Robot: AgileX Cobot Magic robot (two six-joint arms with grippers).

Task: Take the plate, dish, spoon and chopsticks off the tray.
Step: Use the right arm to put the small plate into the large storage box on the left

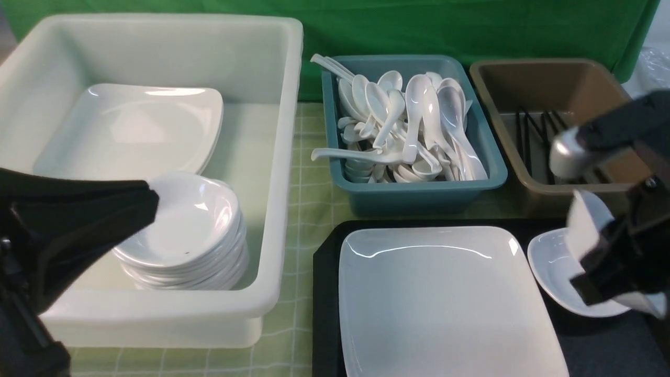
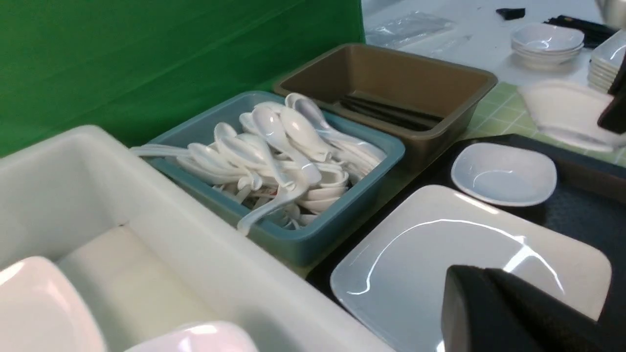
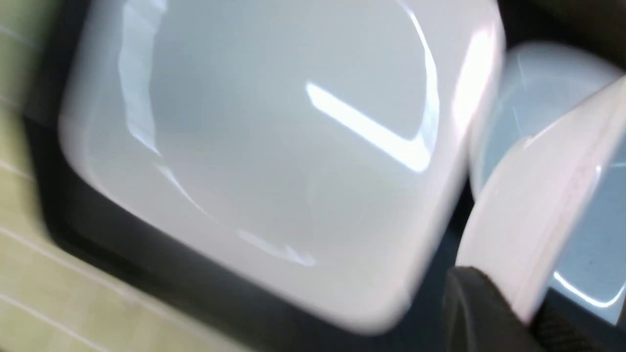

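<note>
Pincer on our left arm (image 1: 151, 201) is closed, its tip over the stacked bowls (image 1: 193, 230) in the white tub (image 1: 285, 157). Next we see the teal bin (image 1: 419, 199), heaped with white spoons (image 1: 413, 120). In front of it the plate (image 1: 445, 303) lies flat on the tray (image 1: 324, 293), with the dish (image 1: 555, 267) just beside its right edge. Our right pincer (image 1: 602, 262) hangs over that dish, blurred, nearly closed on another dish.
</note>
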